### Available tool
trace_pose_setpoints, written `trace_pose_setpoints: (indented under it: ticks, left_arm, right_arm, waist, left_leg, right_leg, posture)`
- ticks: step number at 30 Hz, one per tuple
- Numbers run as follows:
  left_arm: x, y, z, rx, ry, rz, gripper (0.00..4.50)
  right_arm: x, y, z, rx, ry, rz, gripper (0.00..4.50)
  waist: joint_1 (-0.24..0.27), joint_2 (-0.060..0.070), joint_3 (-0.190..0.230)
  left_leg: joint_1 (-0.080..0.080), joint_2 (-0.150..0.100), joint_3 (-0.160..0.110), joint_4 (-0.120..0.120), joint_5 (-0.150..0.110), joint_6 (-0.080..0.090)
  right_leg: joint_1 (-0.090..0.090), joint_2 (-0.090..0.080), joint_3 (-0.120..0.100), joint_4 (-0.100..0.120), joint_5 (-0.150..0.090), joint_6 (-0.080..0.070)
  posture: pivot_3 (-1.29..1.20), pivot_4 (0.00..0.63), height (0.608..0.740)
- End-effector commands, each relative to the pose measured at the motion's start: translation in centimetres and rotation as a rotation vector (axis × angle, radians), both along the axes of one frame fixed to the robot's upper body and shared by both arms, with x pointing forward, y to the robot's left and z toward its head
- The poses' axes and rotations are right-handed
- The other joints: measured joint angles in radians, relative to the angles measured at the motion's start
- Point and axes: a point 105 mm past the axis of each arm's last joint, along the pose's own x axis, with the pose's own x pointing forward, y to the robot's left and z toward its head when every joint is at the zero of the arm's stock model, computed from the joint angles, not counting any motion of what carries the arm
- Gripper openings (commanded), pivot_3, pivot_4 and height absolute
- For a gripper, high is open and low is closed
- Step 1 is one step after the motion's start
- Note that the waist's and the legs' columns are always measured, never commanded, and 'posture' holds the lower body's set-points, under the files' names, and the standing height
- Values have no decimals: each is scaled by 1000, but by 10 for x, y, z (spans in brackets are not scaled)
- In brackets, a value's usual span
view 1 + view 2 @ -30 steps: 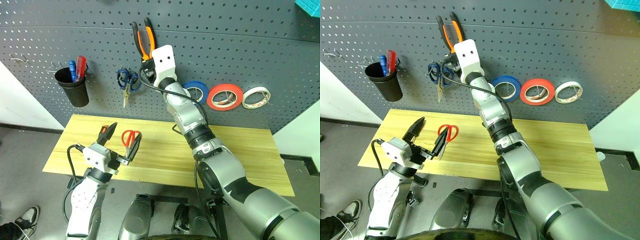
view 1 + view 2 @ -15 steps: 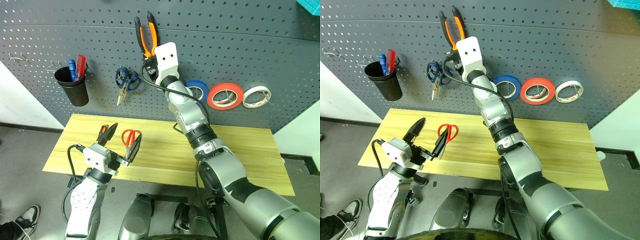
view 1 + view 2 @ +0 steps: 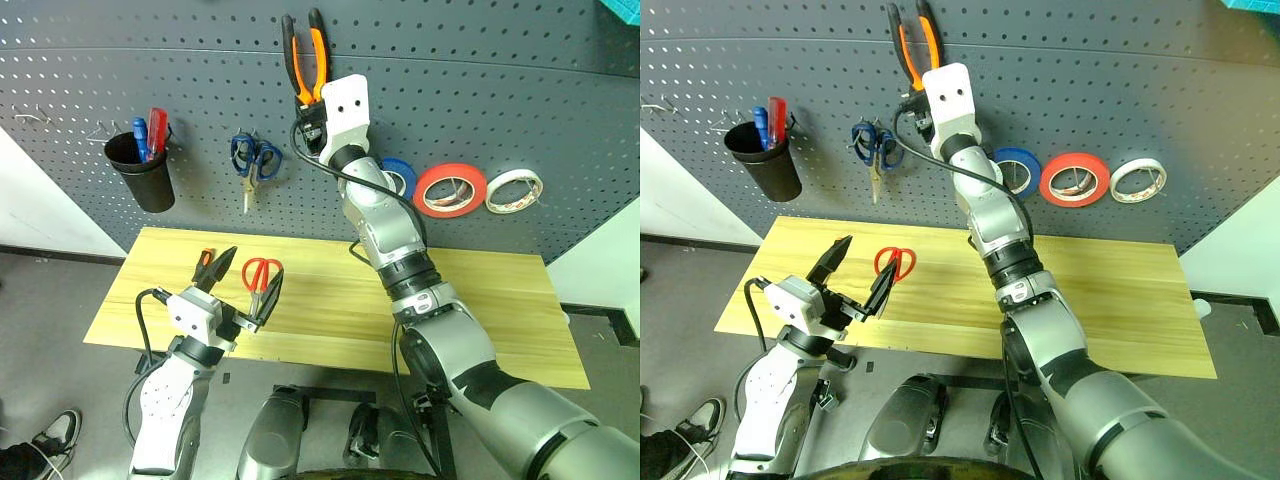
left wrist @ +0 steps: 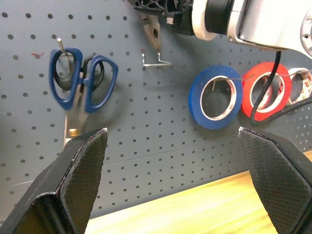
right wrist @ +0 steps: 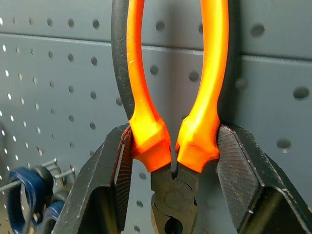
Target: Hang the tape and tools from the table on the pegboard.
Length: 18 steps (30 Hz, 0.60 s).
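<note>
My right gripper (image 3: pixel 312 118) is shut on the pliers (image 3: pixel 305 55), whose orange-and-black handles (image 5: pixel 146 97) point up against the dark grey pegboard (image 3: pixel 520 90). The pliers' nose (image 4: pixel 153 34) hangs just above a bare hook (image 4: pixel 157 62). The blue tape (image 4: pixel 214 97) hangs on the board, partly behind my right arm (image 3: pixel 400 172). On the table (image 3: pixel 480 300) lie the red-handle scissors (image 3: pixel 262 272) and the orange-handled screwdriver (image 3: pixel 205 260). My left gripper (image 3: pixel 247 283) hovers open over them, holding nothing.
A black cup (image 3: pixel 148 180) with a blue and a red screwdriver hangs at the board's left. Blue scissors (image 3: pixel 255 158) hang beside the pliers. Red tape (image 3: pixel 450 190) and white tape (image 3: pixel 513 192) hang right of the blue roll. Bare hooks (image 3: pixel 35 118) sit far left.
My right gripper has lifted the pliers a little higher and to the right along the pegboard. The blue scissors swung and now hang straight. The left arm has stayed still.
</note>
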Motion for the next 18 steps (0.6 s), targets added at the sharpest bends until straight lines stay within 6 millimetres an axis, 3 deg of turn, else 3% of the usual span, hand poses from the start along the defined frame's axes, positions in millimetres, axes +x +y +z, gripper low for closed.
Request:
trace_pose_setpoints:
  ticks: [1, 18]
  left_arm:
    - [-4, -1, 9, -5, -33, -10, 4500]
    - [-6, -2, 8, -2, -23, -11, 4500]
  right_arm:
    - [-3, -7, 11, 36, -30, -27, 2110]
    - [-8, 5, -18, 10, 56, -1, 2110]
  waist:
    - [0, 0, 1]
    - [-26, 4, 19]
  left_leg:
    - [0, 0, 0, 0, 0, 0]
    - [0, 0, 0, 0, 0, 0]
  right_leg:
    - [0, 0, 0, 0, 0, 0]
    - [0, 0, 0, -1, 0, 0]
  posture:
    - [400, 177, 676]
    - [399, 191, 676]
